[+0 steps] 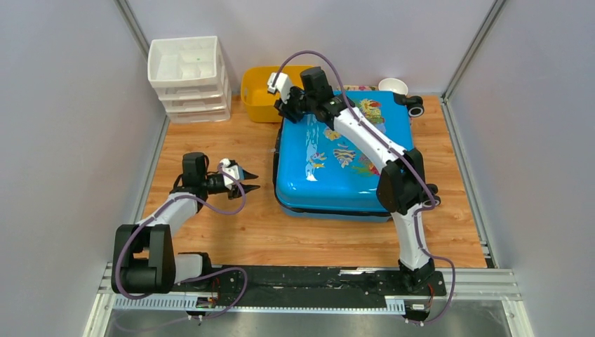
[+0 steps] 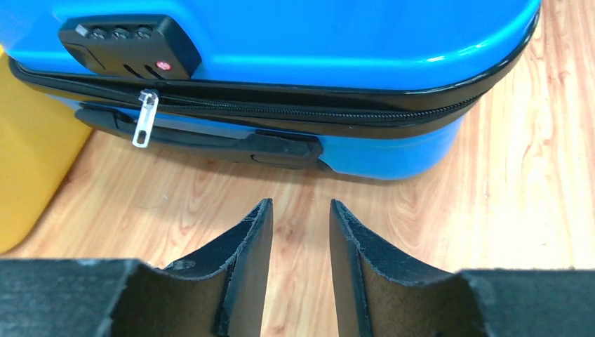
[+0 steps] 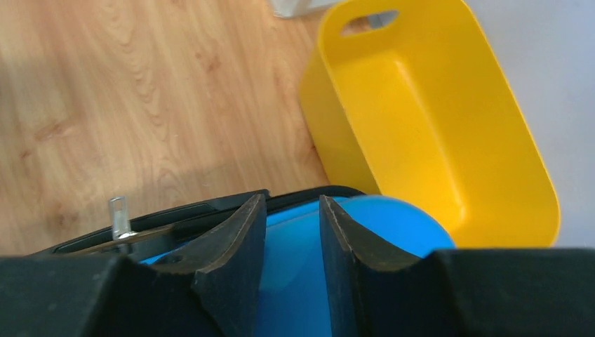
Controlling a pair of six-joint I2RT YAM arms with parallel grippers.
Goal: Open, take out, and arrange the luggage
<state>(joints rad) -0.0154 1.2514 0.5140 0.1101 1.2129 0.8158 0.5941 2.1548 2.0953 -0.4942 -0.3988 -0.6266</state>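
Luggage (image 1: 337,158) flat; right arm (image 1: 365,137) stretched over far corner; left arm (image 1: 168,208) beside.

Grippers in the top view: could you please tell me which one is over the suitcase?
The right gripper, above the far left corner of the blue suitcase, beside the yellow tub. The left gripper is over the wooden table, left of it.

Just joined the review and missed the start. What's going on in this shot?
Two arms are working on a blue suitcase lying flat and shut on the table. The right gripper is open over the suitcase's far left corner, beside the yellow tub, holding nothing. The left gripper hovers open and empty above the table, aimed at the suitcase's side.
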